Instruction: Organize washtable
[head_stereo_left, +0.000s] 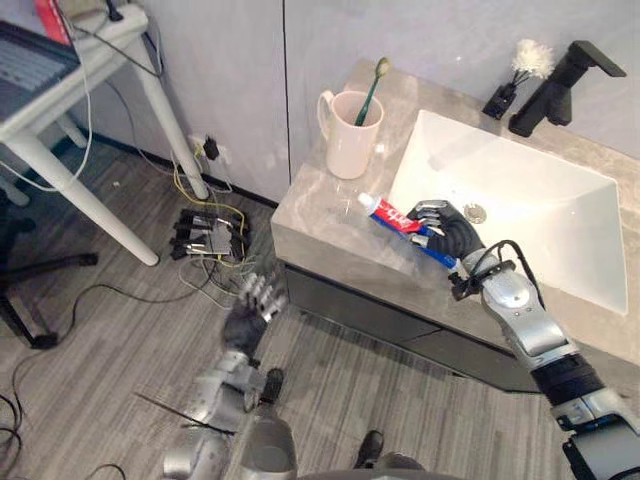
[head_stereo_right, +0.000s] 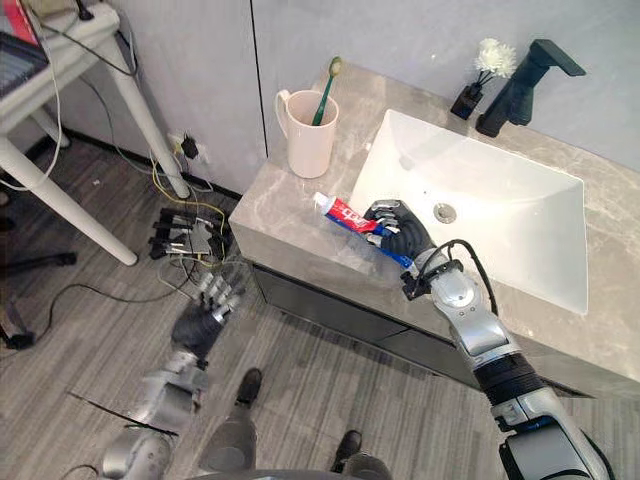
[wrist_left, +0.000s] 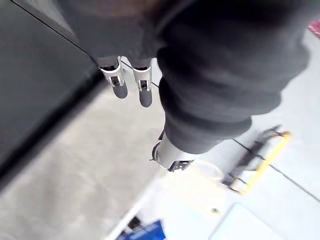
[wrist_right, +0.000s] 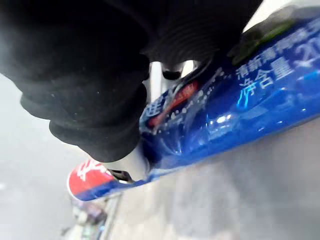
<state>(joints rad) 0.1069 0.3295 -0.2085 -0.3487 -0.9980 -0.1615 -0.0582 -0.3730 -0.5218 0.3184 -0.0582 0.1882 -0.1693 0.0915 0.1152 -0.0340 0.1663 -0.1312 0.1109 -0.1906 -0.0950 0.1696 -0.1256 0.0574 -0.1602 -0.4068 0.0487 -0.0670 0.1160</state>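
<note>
Gripping the tube (head_stereo_left: 385, 213) in my right hand (head_stereo_left: 447, 232), fingers curled round it, I hold it at the surface (head_stereo_left: 310, 215) beside the sink (head_stereo_left: 520, 200), near the cup (head_stereo_left: 348, 135) with its toothbrush (head_stereo_left: 372, 90). My left hand (head_stereo_left: 247, 318) hangs low by the cabinet, fingers relaxed.

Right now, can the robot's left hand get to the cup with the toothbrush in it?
Probably not yet. The left hand hangs low over the floor, below the countertop where the cup stands. Nothing blocks it; the arm must lift first.
</note>
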